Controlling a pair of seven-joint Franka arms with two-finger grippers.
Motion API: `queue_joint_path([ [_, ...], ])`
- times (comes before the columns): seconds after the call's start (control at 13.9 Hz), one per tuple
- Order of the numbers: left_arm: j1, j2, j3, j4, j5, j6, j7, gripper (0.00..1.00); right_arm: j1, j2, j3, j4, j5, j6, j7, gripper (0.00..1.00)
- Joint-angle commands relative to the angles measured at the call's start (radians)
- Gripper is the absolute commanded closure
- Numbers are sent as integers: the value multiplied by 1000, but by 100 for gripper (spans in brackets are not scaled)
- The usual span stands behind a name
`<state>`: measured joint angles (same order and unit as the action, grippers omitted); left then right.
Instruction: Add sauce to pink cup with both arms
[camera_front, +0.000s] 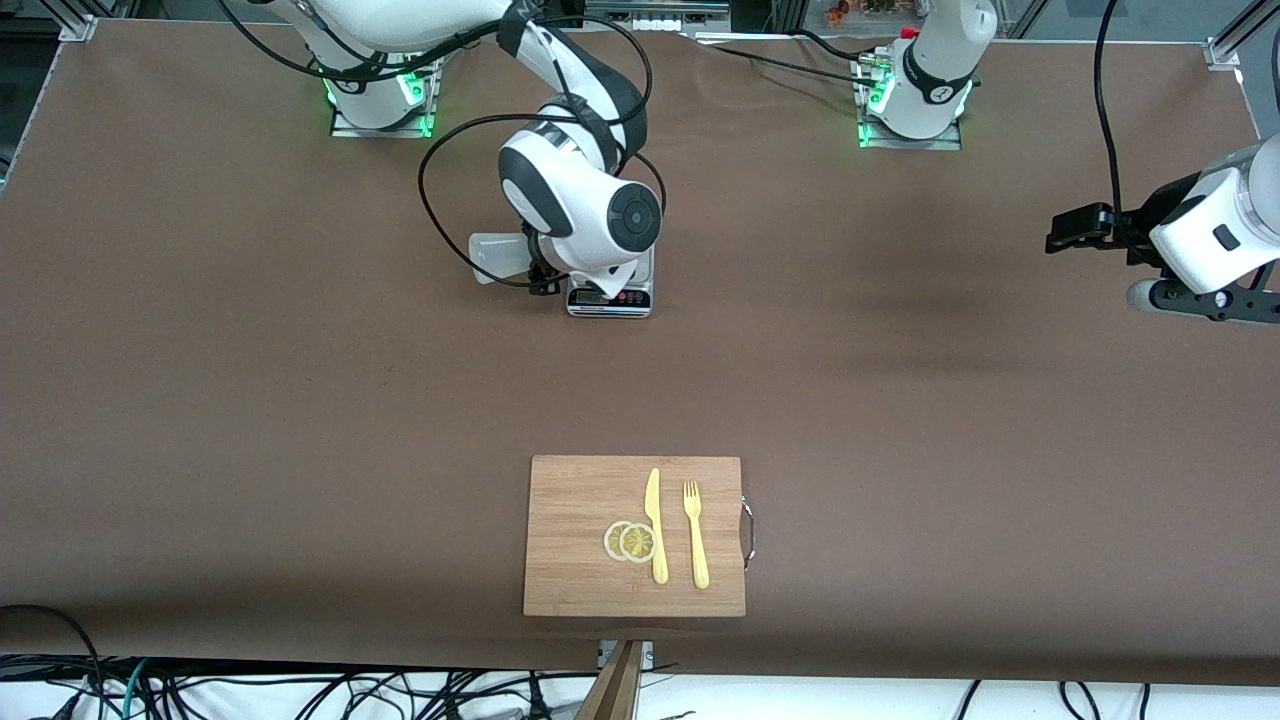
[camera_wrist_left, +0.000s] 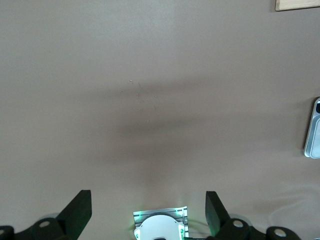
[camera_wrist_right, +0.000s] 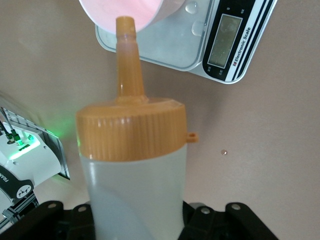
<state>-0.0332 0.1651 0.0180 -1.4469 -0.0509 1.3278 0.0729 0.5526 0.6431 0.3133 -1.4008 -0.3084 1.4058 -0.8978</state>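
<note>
My right gripper (camera_front: 537, 272) is shut on the sauce bottle (camera_front: 494, 257), a frosted-white squeeze bottle with an orange nozzle cap, and holds it tilted beside the scale (camera_front: 610, 296). In the right wrist view the bottle (camera_wrist_right: 132, 175) fills the middle, gripped low by my right gripper (camera_wrist_right: 135, 222). Its nozzle (camera_wrist_right: 127, 55) reaches the rim of the pink cup (camera_wrist_right: 127, 11), which stands on the scale's platform (camera_wrist_right: 172, 47). The right arm hides the cup in the front view. My left gripper (camera_front: 1064, 232) waits open and empty over the left arm's end of the table; its black fingers (camera_wrist_left: 80, 207) stand wide apart.
A wooden cutting board (camera_front: 636, 535) lies nearer the front camera, bearing two lemon slices (camera_front: 630, 541), a yellow knife (camera_front: 655, 525) and a yellow fork (camera_front: 695, 532). Black cables (camera_front: 430, 190) loop around the right arm's wrist.
</note>
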Motion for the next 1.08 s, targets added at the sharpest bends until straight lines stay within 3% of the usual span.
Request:
queue_joint_path([
  [0.0, -2, 4, -4, 14, 20, -13, 22, 0, 38, 9, 7, 0, -64, -22, 59, 100],
  [0.43, -5, 5, -7, 14, 19, -12, 21, 0, 73, 21, 7, 0, -139, -64, 77, 100],
  [0.65, -5, 7, -7, 14, 16, -12, 22, 0, 66, 21, 9, 2, -135, -61, 60, 100],
  [1.01, -5, 10, -7, 14, 10, -12, 22, 0, -75, -17, 10, 3, 78, -22, -88, 100],
])
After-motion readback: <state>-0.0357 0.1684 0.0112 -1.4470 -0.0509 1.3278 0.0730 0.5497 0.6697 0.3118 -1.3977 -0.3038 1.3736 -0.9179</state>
